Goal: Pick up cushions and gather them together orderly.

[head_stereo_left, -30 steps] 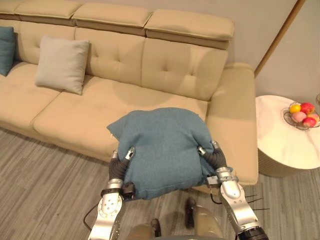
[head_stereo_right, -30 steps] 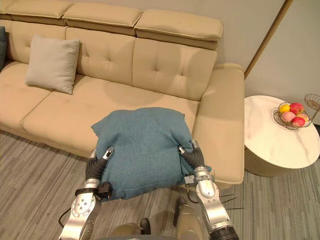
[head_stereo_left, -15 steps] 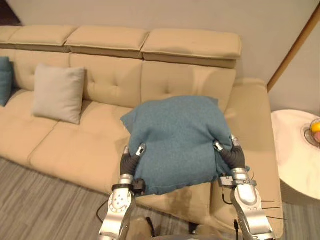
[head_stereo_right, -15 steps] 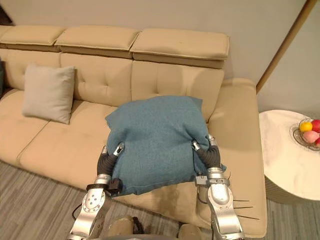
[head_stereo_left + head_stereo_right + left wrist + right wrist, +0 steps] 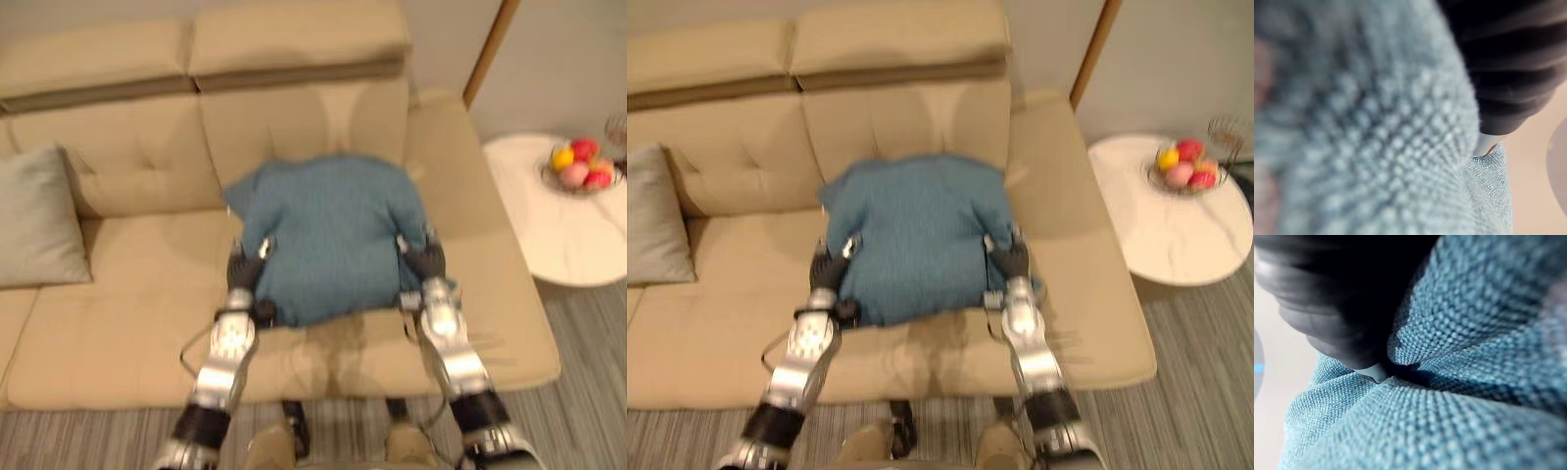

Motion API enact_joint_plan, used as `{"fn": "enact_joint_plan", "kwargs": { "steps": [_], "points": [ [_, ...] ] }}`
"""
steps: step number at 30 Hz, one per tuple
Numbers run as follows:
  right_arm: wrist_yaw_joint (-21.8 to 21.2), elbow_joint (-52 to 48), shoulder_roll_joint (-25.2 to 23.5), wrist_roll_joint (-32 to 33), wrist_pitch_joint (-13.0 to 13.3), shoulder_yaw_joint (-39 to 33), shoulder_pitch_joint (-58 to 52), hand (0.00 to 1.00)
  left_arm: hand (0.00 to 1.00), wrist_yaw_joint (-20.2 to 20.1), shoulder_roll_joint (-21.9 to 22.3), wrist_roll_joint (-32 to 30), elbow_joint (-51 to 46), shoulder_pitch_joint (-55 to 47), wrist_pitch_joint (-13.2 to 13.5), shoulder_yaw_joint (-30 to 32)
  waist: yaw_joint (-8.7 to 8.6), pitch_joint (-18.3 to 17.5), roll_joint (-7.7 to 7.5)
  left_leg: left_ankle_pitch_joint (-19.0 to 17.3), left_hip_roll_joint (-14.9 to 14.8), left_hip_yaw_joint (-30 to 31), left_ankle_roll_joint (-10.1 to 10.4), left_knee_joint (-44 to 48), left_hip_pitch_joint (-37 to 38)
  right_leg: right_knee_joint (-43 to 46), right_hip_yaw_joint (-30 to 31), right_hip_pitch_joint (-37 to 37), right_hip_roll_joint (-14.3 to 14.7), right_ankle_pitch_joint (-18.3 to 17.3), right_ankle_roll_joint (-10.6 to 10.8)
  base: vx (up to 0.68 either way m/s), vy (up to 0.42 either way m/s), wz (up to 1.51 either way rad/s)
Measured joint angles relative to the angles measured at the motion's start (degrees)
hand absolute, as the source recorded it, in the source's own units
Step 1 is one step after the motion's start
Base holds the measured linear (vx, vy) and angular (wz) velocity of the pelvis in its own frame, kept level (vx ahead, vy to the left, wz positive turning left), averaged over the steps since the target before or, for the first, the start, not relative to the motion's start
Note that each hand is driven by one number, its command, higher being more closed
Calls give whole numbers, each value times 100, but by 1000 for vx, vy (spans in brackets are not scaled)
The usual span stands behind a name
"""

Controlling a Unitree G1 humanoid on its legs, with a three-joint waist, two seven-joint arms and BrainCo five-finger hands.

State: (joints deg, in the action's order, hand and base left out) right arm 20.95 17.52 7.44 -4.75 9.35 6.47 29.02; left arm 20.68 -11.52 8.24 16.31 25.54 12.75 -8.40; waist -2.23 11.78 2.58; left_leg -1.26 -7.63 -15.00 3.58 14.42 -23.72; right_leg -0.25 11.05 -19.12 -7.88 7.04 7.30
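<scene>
Right now the blue cushion is off the seat, carried between both hands above the right end of the beige sofa. The left hand grips the cushion's left edge and the right hand grips its right edge, both about midway along the sides. Each hand has its thumb laid over the top of the cloth while the fingers go underneath, so the cushion is pinched on both sides. From the right wrist, the blue weave folds in deeply around a silver fingertip beside the dark ribbed cover. From the left wrist, the cloth is pressed right up against the hand.

The cushion's near edge hangs over the front part of the right seat, with a shadow on the seat below it. Its far edge lies in front of the right backrest, and I cannot tell whether the two touch.

A grey cushion leans against the backrest at the far left, well apart from the blue one. To the right of the sofa's armrest stands a round white table with a wire bowl of fruit on its far side. Grey striped floor runs along the sofa's near side.
</scene>
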Motion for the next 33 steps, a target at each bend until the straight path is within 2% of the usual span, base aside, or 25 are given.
{"fn": "enact_joint_plan", "kwargs": {
  "steps": [2, 3, 6, 8, 9, 14, 18, 23, 28, 30, 33],
  "points": [
    [362, 379, 50, -199, -182, -287, 1307, 100, 100, 341, -319, 6, 678, 1480, -5, 12, 13, 427, -2, 265, -9, 97, -44, -89, -340, 1, -61, -320, 36, 172, 32, -203, -53, 18],
    [474, 502, 53, -266, -240, -380, 1660, 100, 100, 422, -349, 8, 877, 1892, -6, 13, 21, 500, -1, 333, -6, 118, -55, -144, -435, 1, -88, -421, 40, 207, 54, -155, -48, 21],
    [911, 1196, 220, -403, -353, -761, 3455, 100, 100, 619, -663, 134, 1825, 3879, 1, 139, 36, 1008, -2, 766, 47, 271, -56, -528, -664, 4, -239, -729, 58, 346, 32, -134, -47, 24],
    [952, 1547, 245, -436, -354, -896, 4074, 100, 100, 626, -756, 178, 2149, 4454, 4, 241, 27, 1146, -1, 885, 62, 295, -57, -660, -699, 6, -264, -812, 58, 383, 39, -77, -30, 13],
    [1067, 1933, 332, -434, -355, -906, 4637, 0, 0, 651, -848, 250, 2545, 5039, 4, 246, 15, 1163, -2, 996, 75, 335, -64, -770, -844, 2, -305, -969, 62, 415, 31, -88, -30, 16],
    [1185, 3119, 763, -283, -336, -981, 5953, 0, 0, 688, -1038, 365, 3710, 6430, 10, 251, 7, 1171, 4, 1476, 153, 502, -64, -1425, -1185, -17, -496, -1485, 60, 465, 21, -55, -20, 18],
    [1104, 3460, 881, 205, -289, -974, 6186, 0, 0, 558, -1045, 550, 4003, 6611, 6, 456, 11, 1367, 23, 1651, 168, 592, -55, -1679, -1373, -110, -623, -1684, 59, 511, 29, -12, 7, 11],
    [745, 3564, 857, 543, -307, -794, 5741, 0, 0, 240, -698, 744, 4054, 6232, -68, 941, 154, 1651, 20, 1676, 154, 604, -44, -1688, -1676, -95, -653, -1981, 73, 516, 30, 7, 21, 2],
    [405, 3414, 723, 700, -307, -320, 4787, 0, 0, 38, -299, 760, 4011, 5312, -98, 1140, 149, 1666, 21, 1673, 94, 521, -40, -1639, -1708, 32, -639, -2044, 114, 514, 30, 21, 34, -3],
    [283, 3084, 698, 699, -288, -187, 4474, 0, 0, -64, -267, 709, 3809, 5029, -68, 1138, 150, 1665, 21, 1669, 39, 516, -35, -1630, -1656, 157, -630, -2050, 173, 506, 27, -6, 26, -6],
    [108, 2852, 699, 696, -205, -113, 4152, 0, 0, -190, -324, 670, 3658, 4706, -73, 1132, 177, 1664, 18, 1589, -17, 491, 62, -1518, -1571, 491, -612, -2080, 185, 224, -30, -31, -3, 0]
  ]
}}
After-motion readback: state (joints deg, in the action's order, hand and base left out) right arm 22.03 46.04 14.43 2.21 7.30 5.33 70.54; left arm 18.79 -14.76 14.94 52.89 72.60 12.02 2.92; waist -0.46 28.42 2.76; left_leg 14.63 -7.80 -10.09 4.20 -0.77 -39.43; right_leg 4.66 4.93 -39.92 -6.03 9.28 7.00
